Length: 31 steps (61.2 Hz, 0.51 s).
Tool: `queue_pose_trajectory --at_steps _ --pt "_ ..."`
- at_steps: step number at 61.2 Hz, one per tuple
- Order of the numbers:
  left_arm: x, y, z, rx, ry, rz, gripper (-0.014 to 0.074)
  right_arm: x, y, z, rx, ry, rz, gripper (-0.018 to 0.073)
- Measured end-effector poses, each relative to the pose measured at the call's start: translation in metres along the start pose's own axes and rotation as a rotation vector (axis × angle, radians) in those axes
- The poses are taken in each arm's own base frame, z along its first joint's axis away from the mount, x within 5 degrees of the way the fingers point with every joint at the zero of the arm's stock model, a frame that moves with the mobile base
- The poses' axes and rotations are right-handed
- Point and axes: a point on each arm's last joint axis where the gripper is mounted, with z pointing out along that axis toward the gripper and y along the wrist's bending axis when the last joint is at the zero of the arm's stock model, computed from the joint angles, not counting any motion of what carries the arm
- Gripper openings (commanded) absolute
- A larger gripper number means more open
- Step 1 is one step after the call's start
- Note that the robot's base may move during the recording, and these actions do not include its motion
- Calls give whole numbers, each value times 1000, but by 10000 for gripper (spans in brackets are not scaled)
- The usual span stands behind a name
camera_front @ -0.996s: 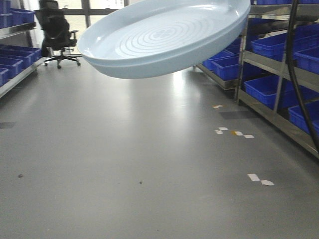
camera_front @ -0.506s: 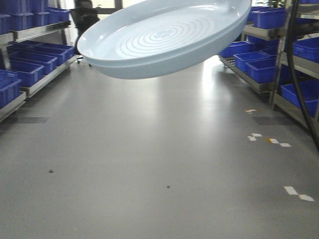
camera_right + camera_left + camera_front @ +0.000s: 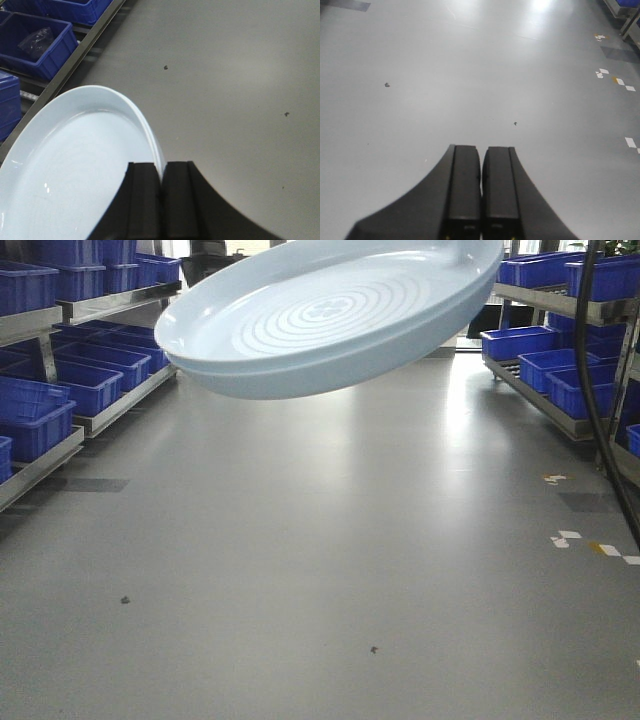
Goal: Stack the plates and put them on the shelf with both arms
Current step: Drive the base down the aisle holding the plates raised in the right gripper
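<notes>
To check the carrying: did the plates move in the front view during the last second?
Yes. The plates hold their frame position, but the floor tape marks slid right and down, so they travelled left and forward.

Bright, even overhead light is filling all three views. It is glaring off the floor [image 3: 330, 540] in broad white patches, strongest far down the aisle and along the top of the left wrist view. Small highlights are glinting on the glossy plates [image 3: 330, 320]. The left gripper [image 3: 481, 150] and right gripper [image 3: 161, 167] are showing as dark, near-featureless shapes, soft at the bottom edge. The bins [image 3: 40, 410] are looking slightly soft, with dim shade pooling beneath them.
</notes>
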Motion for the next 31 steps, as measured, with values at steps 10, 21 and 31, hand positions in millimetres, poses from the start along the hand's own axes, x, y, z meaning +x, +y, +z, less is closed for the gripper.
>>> queue_pose_trajectory --at_steps 10,21,31 --pt "0 0 0 0 0 0 86 0 0 0 0 0 0 56" --pt "0 0 0 0 0 0 85 0 0 0 0 0 0 56" --pt "0 0 0 0 0 0 86 0 0 0 0 0 0 56"
